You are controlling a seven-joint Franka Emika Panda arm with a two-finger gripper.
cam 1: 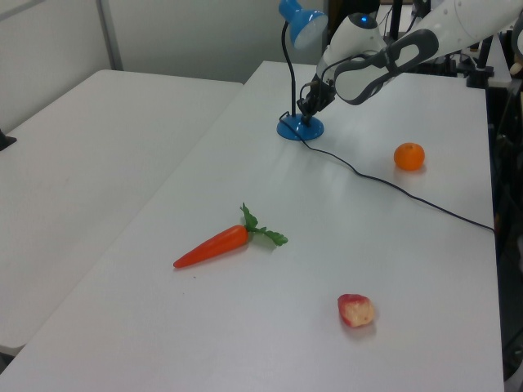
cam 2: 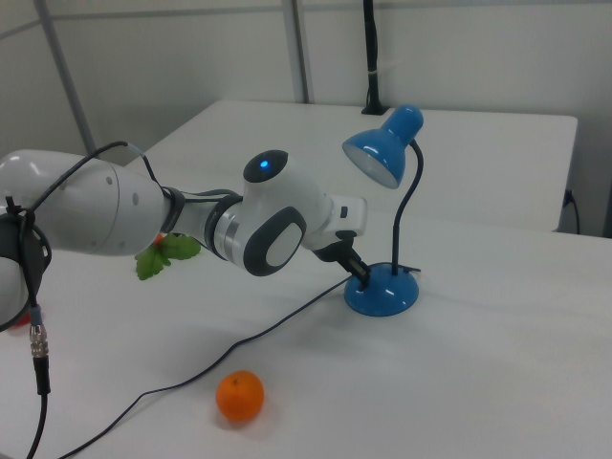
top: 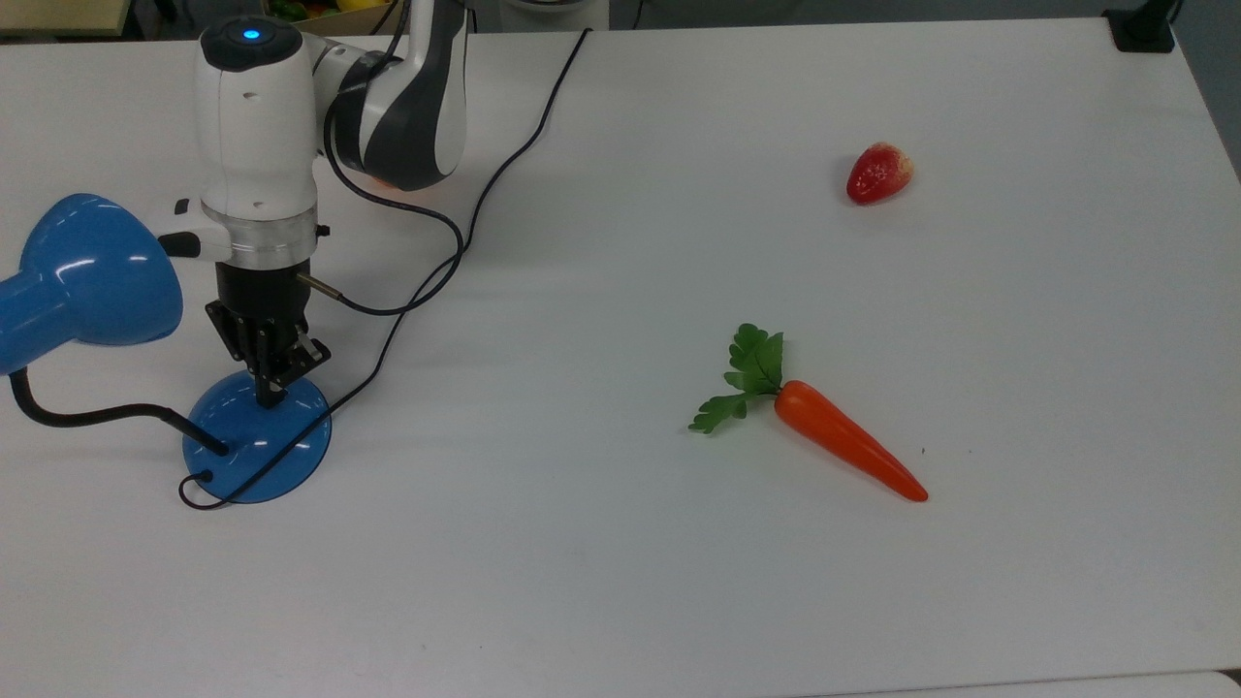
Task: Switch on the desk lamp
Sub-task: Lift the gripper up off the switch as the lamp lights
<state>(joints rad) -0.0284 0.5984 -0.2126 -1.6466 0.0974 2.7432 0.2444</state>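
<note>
The gripper [top: 267, 396] is pressed onto the desk lamp [top: 257, 438] base. The jaws are seen pressed together. A carrot [top: 843, 448] is seen well apart

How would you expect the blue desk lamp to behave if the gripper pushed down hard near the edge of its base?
The desk lamp would probably stay put: its base is wide, domed and flat on the table. It may rock slightly, since the shade hangs off to one side on a thin bendy neck. The glossy dome could let the gripper slip.
</note>
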